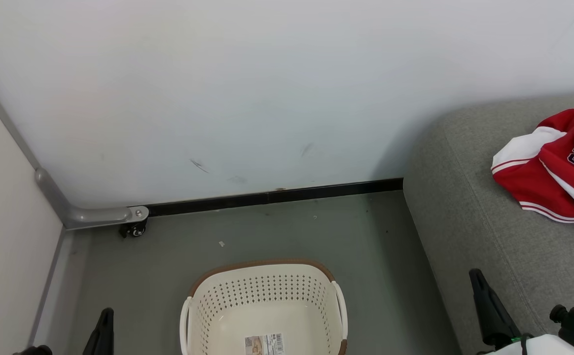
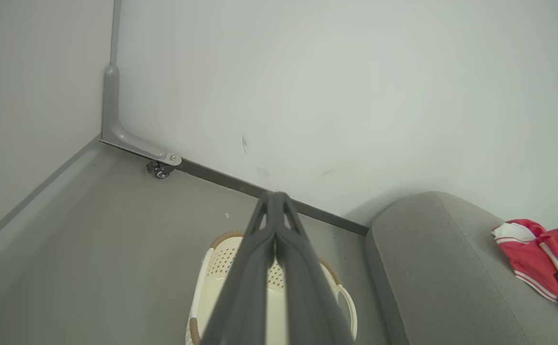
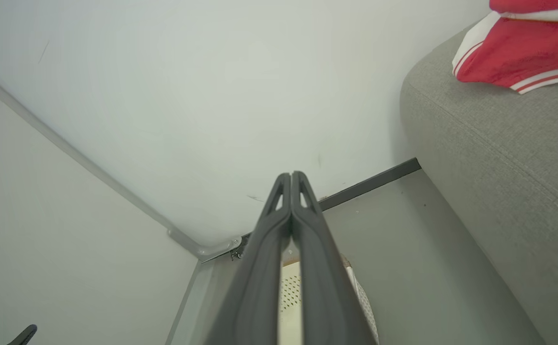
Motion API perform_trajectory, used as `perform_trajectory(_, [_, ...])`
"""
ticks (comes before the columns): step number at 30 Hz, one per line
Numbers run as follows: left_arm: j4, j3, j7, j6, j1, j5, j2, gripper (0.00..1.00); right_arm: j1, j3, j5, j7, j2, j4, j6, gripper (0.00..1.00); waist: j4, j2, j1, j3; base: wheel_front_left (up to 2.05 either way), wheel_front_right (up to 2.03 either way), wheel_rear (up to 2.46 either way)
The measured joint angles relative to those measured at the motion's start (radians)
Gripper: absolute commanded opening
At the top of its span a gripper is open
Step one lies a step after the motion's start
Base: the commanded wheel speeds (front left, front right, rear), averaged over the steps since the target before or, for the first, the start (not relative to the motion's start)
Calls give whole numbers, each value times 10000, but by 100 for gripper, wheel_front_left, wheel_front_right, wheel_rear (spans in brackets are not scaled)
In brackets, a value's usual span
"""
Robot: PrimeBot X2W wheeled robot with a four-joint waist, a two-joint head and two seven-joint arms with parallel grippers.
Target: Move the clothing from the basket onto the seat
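The left claw [image 2: 275, 196] and right claw [image 3: 291, 175] are both pressed together, holding nothing, flanking the basket [image 1: 262, 266], which looks empty. The clothing [image 1: 553, 172] lies heaped on the seat [image 1: 464, 222], right of the basket and beyond it. Likely only a tidy retreat is left: keep both claws off the fabric. Its white, striped end faces the basket; its long axis runs away from it.

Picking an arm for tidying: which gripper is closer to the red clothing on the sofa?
The right gripper: it shows against the grey seat where the clothing lies; the left gripper is across the basket, farther off.
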Motion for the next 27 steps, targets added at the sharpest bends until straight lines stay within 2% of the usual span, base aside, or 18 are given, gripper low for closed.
perform_trajectory(8, [67, 107, 232, -88, -69, -732, -65, 0, -38, -15, 1060, 215, -92, 213, 0, 0, 40, 0, 54, -37, 0, 0, 0])
perform_trajectory(15, [159, 188, 408, -169, -166, -1317, -134, 0, -102, -19, 1868, 337, -186, 339, 0, 0, 68, 0, 74, -59, 0, 0, 0])
perform_trajectory(22, [240, 297, 591, -253, -307, -1973, -242, 0, -310, -29, 2813, 525, -278, 566, 0, 0, 99, 0, 77, -63, 0, 0, 0])
perform_trajectory(27, [324, 345, 757, -263, -368, -2477, -278, 0, -462, -29, 3465, 642, -326, 667, 0, 0, 122, 0, 53, -47, 0, 0, 0])
